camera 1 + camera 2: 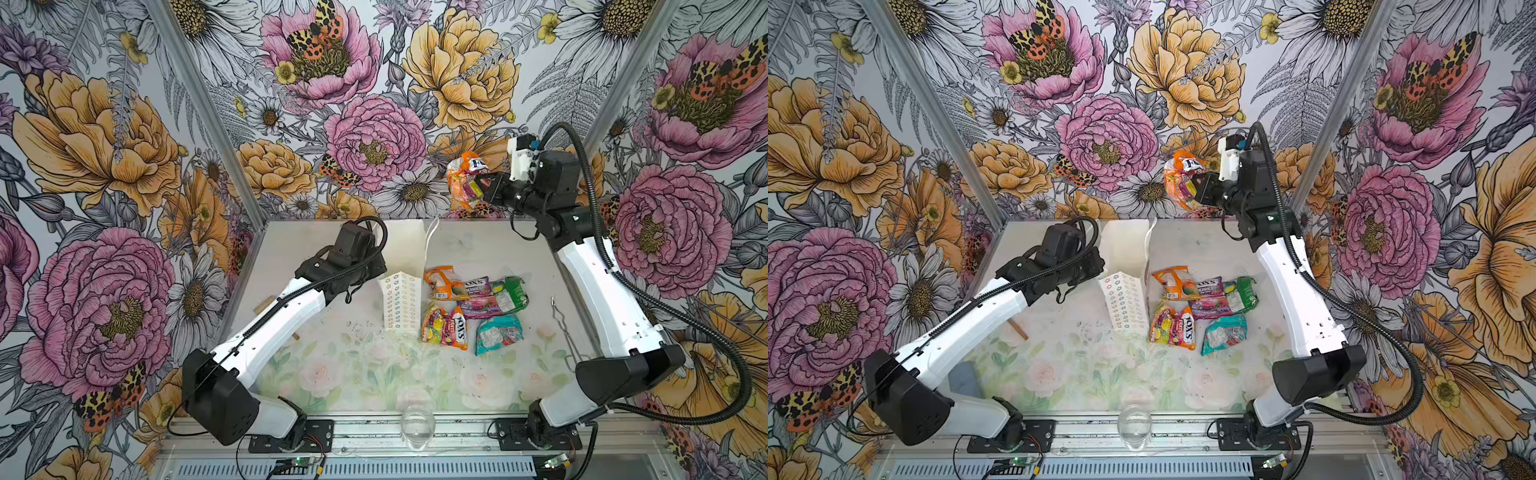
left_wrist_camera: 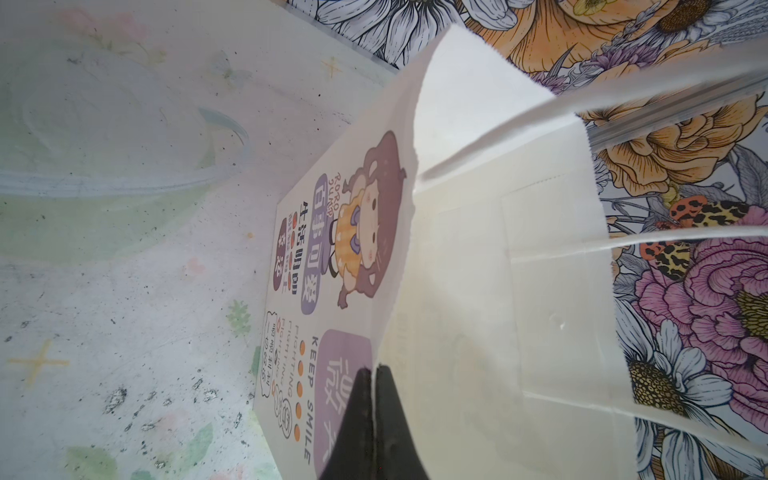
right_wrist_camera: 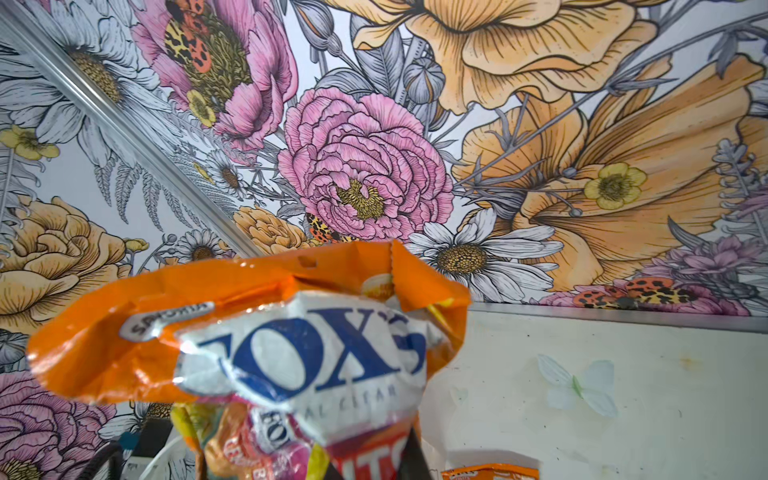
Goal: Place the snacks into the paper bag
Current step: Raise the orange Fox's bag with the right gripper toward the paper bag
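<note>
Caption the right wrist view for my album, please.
A crumpled orange FOX'S packet held above the table, flowered wallpaper behind.

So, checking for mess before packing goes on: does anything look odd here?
Dark specks dirty the table beside the paper bag, like grime, and the orange packet in the right gripper is badly crumpled.

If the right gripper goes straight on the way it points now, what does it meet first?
Likely the flowered wall; the right gripper, shut on an orange packet, seems to point above the paper bag. Depth is unclear.
</note>
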